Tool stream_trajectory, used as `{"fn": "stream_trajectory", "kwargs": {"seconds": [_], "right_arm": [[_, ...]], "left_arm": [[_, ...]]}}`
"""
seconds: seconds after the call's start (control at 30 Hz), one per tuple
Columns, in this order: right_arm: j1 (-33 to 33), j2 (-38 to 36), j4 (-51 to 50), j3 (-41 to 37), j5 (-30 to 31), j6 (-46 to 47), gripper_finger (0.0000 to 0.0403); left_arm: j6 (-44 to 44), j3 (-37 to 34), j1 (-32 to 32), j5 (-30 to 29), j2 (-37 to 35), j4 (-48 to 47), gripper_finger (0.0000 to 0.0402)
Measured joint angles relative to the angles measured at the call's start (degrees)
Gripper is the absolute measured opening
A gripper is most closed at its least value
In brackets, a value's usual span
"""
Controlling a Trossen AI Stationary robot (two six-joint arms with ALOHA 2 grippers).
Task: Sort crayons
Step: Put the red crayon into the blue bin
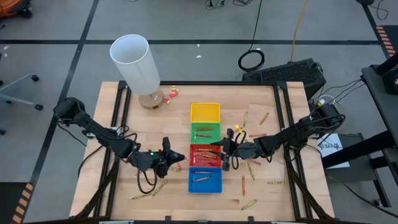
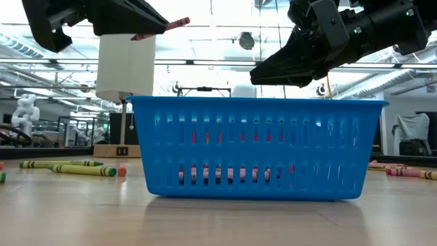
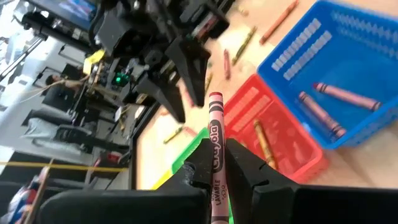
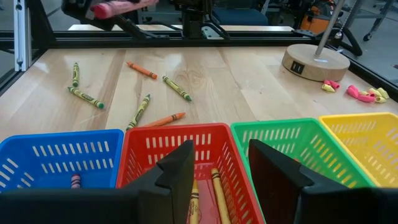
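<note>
From above: left gripper beside red tray, right gripper at its other side, loose crayons around desk
Left wrist: fingers clamped on red crayon
Right wrist: fingers apart, nothing held, over red tray

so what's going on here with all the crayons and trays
Two dark arms are sorting crayons into four slotted plastic trays in a row on a wooden table: yellow, green, red and blue. The left tool is shut on a red paper-wrapped crayon beside the red tray. The right tool hovers open over the red tray. More loose crayons lie scattered on the table.
</note>
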Motion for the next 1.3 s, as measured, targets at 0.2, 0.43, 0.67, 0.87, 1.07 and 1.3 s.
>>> {"fn": "stream_trajectory", "kwargs": {"seconds": [0.2, 0.43, 0.67, 0.87, 1.07, 1.3], "right_arm": [[0.00, 0.00, 0.00, -0.01, 0.01, 0.00, 0.0137], [0.00, 0.00, 0.00, 0.00, 0.01, 0.00, 0.0137], [0.00, 0.00, 0.00, -0.02, 0.02, 0.00, 0.0137], [0.00, 0.00, 0.00, 0.00, 0.02, 0.00, 0.0137], [0.00, 0.00, -0.01, -0.01, 0.02, 0.00, 0.0137], [0.00, 0.00, -0.02, 0.00, 0.01, 0.50, 0.0137]], "left_arm": [[-0.06, 0.00, -0.01, 2.35, 0.00, 0.35, 0.0022], [-1.58, 0.00, 0.00, 3.05, 0.00, 0.37, 0.0022], [-1.63, 0.00, 0.00, 3.34, 0.00, 0.39, 0.0022], [-3.34, -0.02, 0.00, 7.04, 0.00, 1.75, 0.0022], [-4.62, -0.02, 0.00, 8.51, 0.02, 3.35, 0.0022], [-7.34, -0.02, -0.02, 10.48, 0.02, 4.49, 0.0022]]}}
